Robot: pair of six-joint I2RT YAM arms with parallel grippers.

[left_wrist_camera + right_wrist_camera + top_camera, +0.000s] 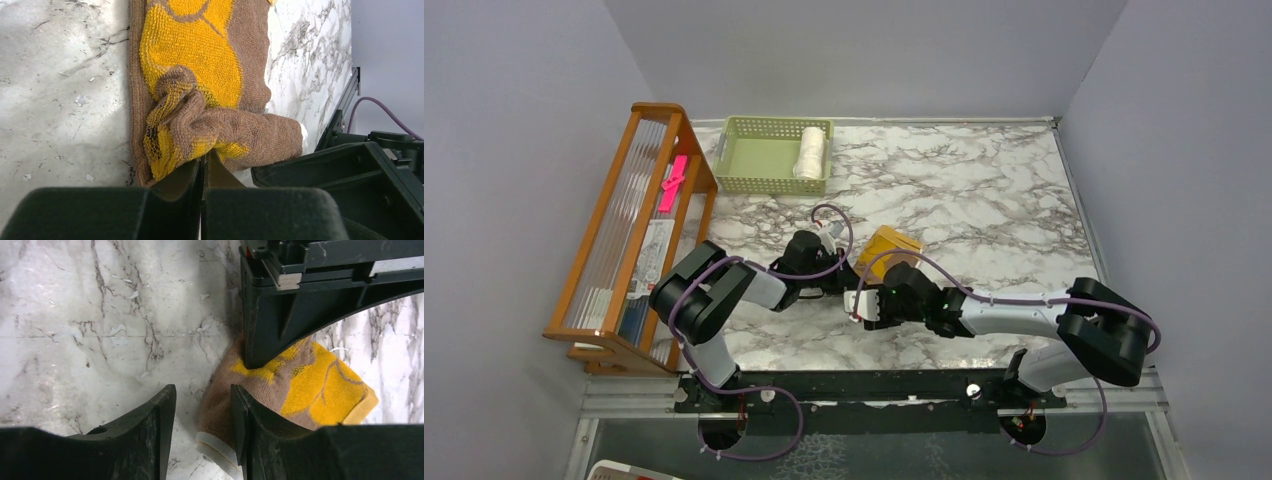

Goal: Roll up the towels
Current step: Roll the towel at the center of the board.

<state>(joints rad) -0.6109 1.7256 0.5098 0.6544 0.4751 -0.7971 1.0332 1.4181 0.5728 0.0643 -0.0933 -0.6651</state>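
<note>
One cream towel point(810, 152) in green basket point(759, 158); left gripper point(205, 157) tight on yellow towel point(190, 55), right gripper point(202, 390) ajar.

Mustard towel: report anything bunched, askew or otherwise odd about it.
The mustard towel is no even roll: the end pinched in the shut left gripper is crumpled into a lumpy, twisted wad, while the rest lies flat on the marble table. Nothing looks torn.

Two towels: one cream-white towel point(810, 152), rolled, at twelve o'clock, and one mustard-yellow towel point(892, 243) at centre. One green basket point(759, 158). One wooden rack point(614, 240) at nine o'clock. Two grippers — left gripper point(202, 162), right gripper point(202, 395).
</note>
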